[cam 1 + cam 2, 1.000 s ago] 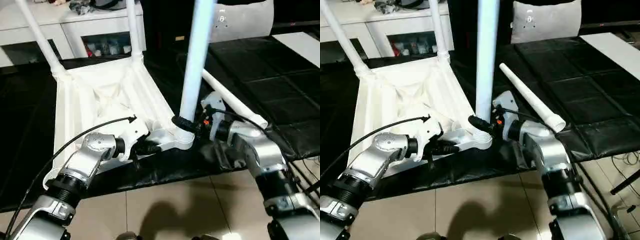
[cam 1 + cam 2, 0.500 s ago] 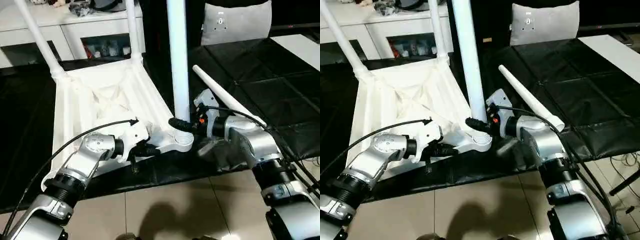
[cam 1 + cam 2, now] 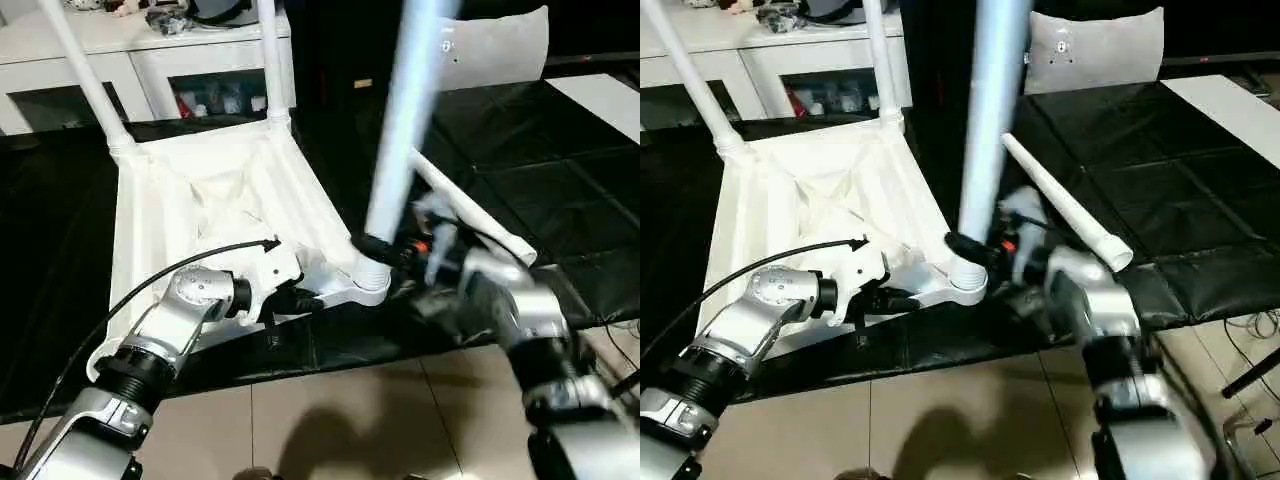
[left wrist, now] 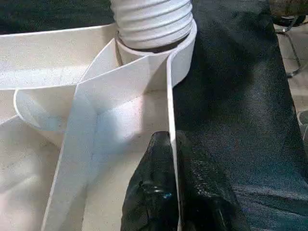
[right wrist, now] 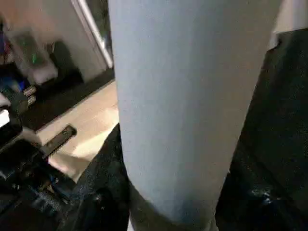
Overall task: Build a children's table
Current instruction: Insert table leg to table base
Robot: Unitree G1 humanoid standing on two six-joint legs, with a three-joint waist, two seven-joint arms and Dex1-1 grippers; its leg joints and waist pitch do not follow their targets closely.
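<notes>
The white tabletop (image 3: 200,190) lies upside down on a black mat, ribs up. Two white legs (image 3: 85,75) (image 3: 270,60) stand in its far corners. A third leg (image 3: 400,140) stands in the near right corner socket (image 3: 368,285), its top leaning right. My right gripper (image 3: 380,248) is shut on this leg just above its threaded end (image 4: 151,21); the leg (image 5: 187,96) looms close in the right wrist view. My left gripper (image 3: 295,298) is shut on the tabletop's thin rim wall (image 4: 171,110) beside that socket, fingers (image 4: 159,192) pinching it. A fourth leg (image 3: 470,215) lies loose on the mat to the right.
A white cabinet (image 3: 130,60) with glass doors stands behind the tabletop. The black mat (image 3: 520,150) stretches to the right, with a white cushion (image 3: 500,45) at the back. Tiled floor (image 3: 350,420) lies in front of the mat's near edge.
The held leg's top has swung from near upright over to the right, and my right forearm has shifted with it. My left gripper has stayed on the rim.
</notes>
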